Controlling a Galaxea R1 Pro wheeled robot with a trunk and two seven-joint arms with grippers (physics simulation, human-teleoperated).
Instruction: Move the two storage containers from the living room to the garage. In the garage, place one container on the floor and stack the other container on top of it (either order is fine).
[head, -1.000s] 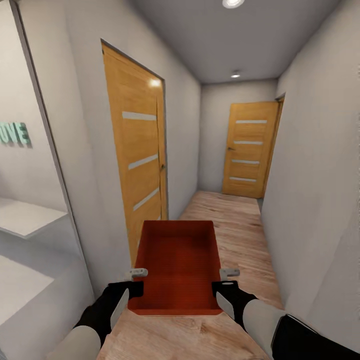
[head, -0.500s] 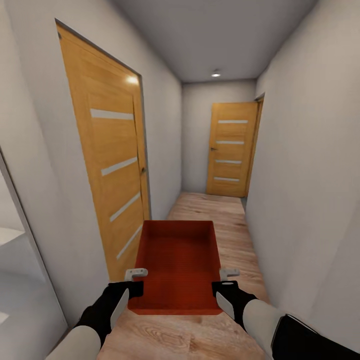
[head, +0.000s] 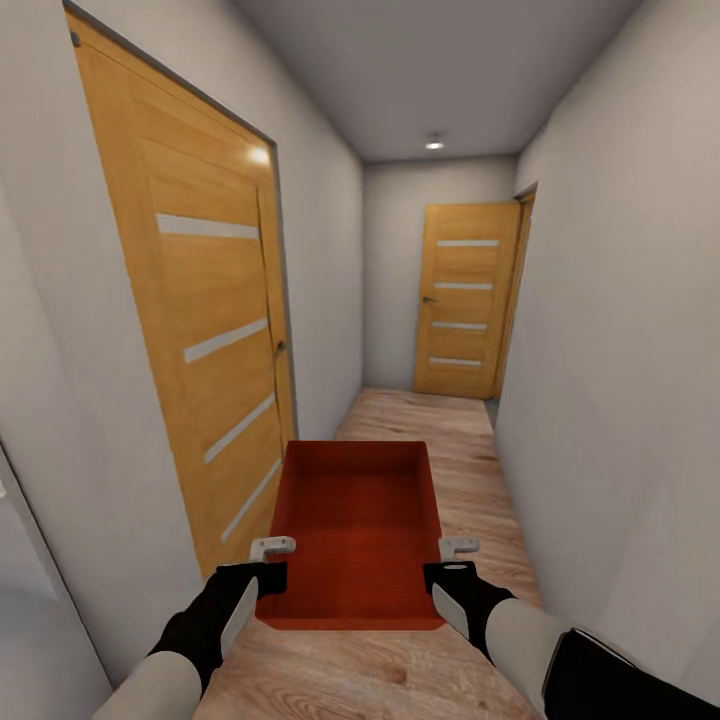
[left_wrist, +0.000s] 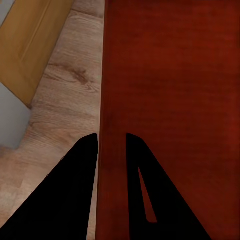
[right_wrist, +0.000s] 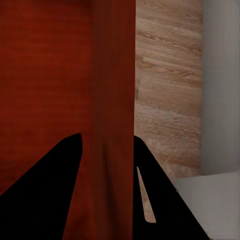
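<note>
One orange-red open-topped storage container (head: 355, 530) hangs in front of me above the light wood plank flooring, carried between both arms. My left gripper (head: 272, 548) is shut on its left wall, and the left wrist view shows that wall (left_wrist: 111, 100) pinched between the two dark fingers. My right gripper (head: 458, 548) is shut on the right wall, which runs between the fingers in the right wrist view (right_wrist: 112, 100). The bin's inside is empty. The second container is out of view.
I am in a narrow white corridor. A light wooden door (head: 215, 330) with frosted strips stands shut close on the left. A matching door (head: 465, 300) stands open against the far end wall. The right wall (head: 620, 380) is near. Wood flooring (head: 470, 450) runs ahead.
The view has advanced down the corridor: the left door now looms larger and nearer, and the white shelf opening at the left has slid mostly out of sight. Both grippers keep their hold on the container.
</note>
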